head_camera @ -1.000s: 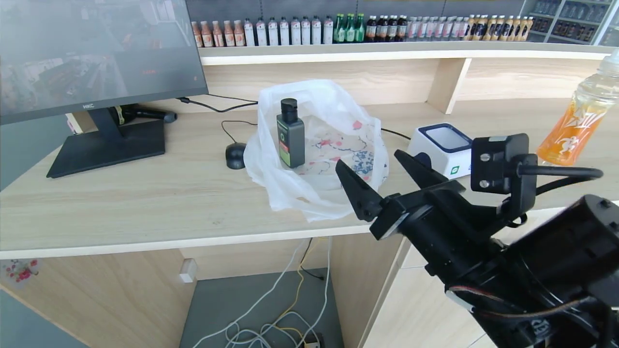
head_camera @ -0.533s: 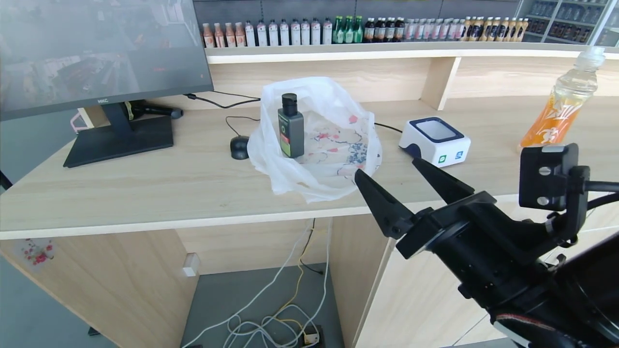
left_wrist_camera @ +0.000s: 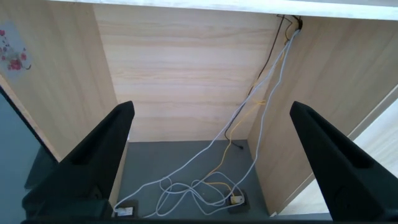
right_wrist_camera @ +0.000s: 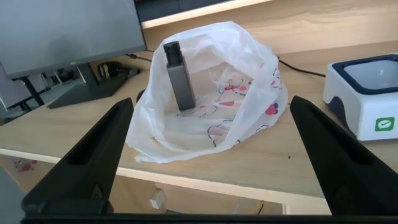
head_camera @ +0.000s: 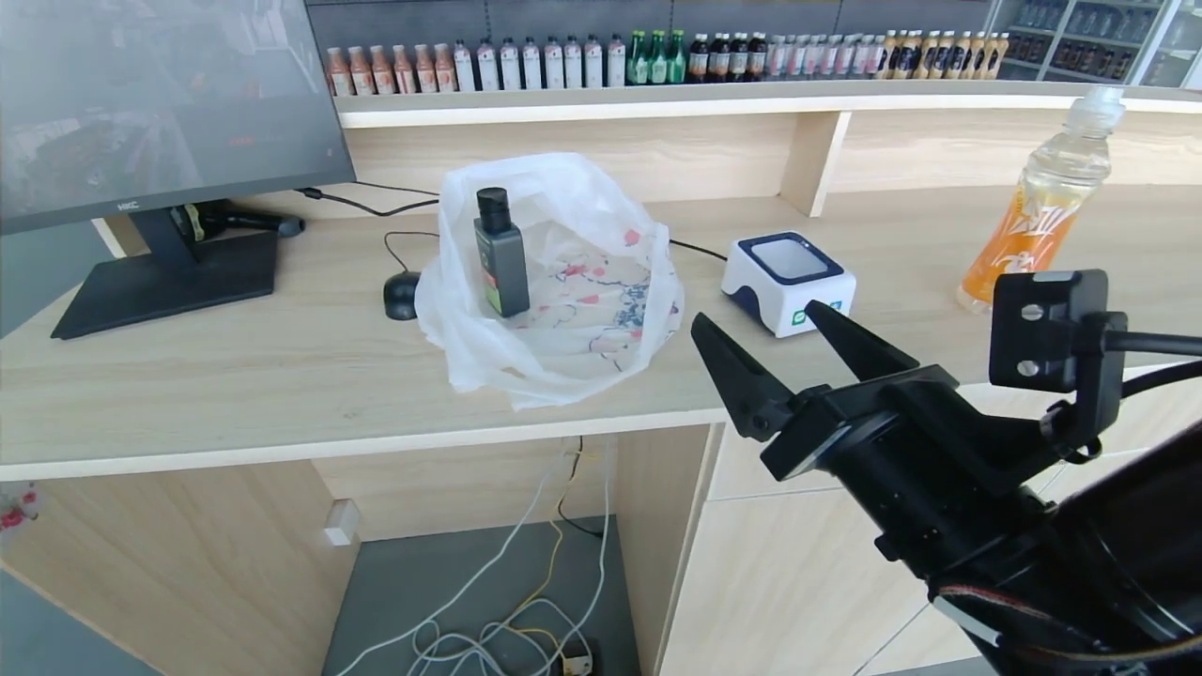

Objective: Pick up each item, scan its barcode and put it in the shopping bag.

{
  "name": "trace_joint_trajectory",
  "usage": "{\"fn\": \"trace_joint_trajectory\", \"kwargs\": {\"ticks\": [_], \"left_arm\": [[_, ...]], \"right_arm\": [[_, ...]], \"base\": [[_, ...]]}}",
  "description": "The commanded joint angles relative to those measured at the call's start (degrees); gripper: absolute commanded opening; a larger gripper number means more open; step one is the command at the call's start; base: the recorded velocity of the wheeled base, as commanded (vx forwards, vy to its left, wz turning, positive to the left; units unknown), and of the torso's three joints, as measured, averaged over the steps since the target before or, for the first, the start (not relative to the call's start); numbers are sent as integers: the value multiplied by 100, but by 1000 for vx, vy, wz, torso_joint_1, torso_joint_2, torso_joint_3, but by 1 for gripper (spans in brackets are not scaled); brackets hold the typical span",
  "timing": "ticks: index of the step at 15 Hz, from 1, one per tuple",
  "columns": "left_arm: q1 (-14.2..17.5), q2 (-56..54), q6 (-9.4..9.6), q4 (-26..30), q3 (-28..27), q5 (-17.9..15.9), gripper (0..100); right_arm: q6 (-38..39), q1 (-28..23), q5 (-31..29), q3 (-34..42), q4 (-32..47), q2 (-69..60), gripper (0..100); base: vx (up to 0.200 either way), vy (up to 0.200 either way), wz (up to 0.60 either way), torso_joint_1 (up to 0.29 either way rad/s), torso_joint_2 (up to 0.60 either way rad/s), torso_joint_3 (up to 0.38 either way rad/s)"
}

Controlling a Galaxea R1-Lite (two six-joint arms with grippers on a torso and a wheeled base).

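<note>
White bag (head_camera: 554, 361) w/ red-blue print, dk grey bottle (head_camera: 500, 263), orange drink (head_camera: 1033, 221), white-navy scanner (head_camera: 787, 286)

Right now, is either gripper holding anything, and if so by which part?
Nothing is held: the right gripper hangs open and empty before the counter, the left gripper open and empty, facing under it.
</note>
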Motion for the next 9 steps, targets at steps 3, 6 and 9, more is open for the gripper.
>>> {"fn": "trace_joint_trajectory", "kwargs": {"ticks": [3, 6, 9], "left_arm": [[0, -2, -4, -13, 0, -1, 100], [0, -2, -4, -13, 0, -1, 100], [0, -2, -13, -13, 0, -1, 100]], "right_arm": [[-83, 258, 6, -169, -6, 54, 100], [-92, 232, -20, -54, -6, -148, 100], [-13, 240, -12, 280, -6, -350, 100]], "base": [[0, -200, 0, 4, 4, 1], [0, -200, 0, 4, 1, 2], [0, -200, 0, -1, 2, 2]]}}
